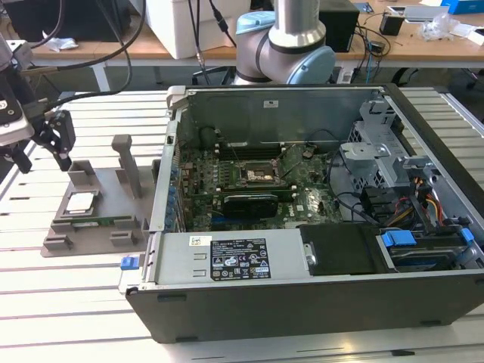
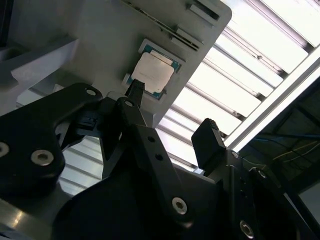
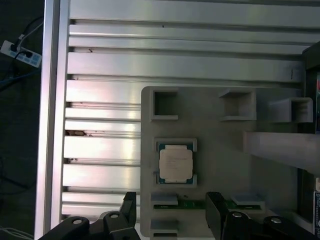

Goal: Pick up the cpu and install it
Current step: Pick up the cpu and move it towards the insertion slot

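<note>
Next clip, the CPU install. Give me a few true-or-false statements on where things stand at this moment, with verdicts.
1. The cpu lies in its recess on the grey holder. True.
2. The gripper is shut on the cpu. False: it is open and empty, hovering by the holder.
3. The computer case stands open at the exterior view's right of the holder. True.
4. The cpu is already inside the case. False: it sits on the holder, outside the case.
5. A green memory stick lies in the holder beside the cpu. True.
</note>
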`<state>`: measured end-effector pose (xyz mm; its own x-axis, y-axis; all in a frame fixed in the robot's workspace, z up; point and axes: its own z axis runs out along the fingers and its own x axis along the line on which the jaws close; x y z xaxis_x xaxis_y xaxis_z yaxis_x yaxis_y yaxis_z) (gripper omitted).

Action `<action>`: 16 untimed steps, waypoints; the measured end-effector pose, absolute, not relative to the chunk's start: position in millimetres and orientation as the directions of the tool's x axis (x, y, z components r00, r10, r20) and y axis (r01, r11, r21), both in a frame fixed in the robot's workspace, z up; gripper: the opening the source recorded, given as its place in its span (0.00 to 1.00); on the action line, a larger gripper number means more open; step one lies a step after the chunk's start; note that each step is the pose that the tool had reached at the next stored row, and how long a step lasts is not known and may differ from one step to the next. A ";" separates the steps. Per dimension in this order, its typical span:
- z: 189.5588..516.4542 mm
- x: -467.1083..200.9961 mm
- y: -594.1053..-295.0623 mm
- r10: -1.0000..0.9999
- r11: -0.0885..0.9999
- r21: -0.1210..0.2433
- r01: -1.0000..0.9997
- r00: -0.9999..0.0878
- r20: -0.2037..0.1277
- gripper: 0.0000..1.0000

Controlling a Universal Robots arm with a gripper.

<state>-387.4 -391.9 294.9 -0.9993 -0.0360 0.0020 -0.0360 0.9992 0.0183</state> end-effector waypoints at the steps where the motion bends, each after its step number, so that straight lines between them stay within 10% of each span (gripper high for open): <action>1: 293.1 -387.4 -391.9 -0.036 0.999 0.018 -0.036 -0.999 0.002 0.66; 16: 272.9 -387.4 -391.9 -0.036 0.999 0.018 -0.036 -0.999 0.002 0.66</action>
<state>-387.4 -391.9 272.9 -0.9993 -0.0360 0.0019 -0.0360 0.9992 0.0183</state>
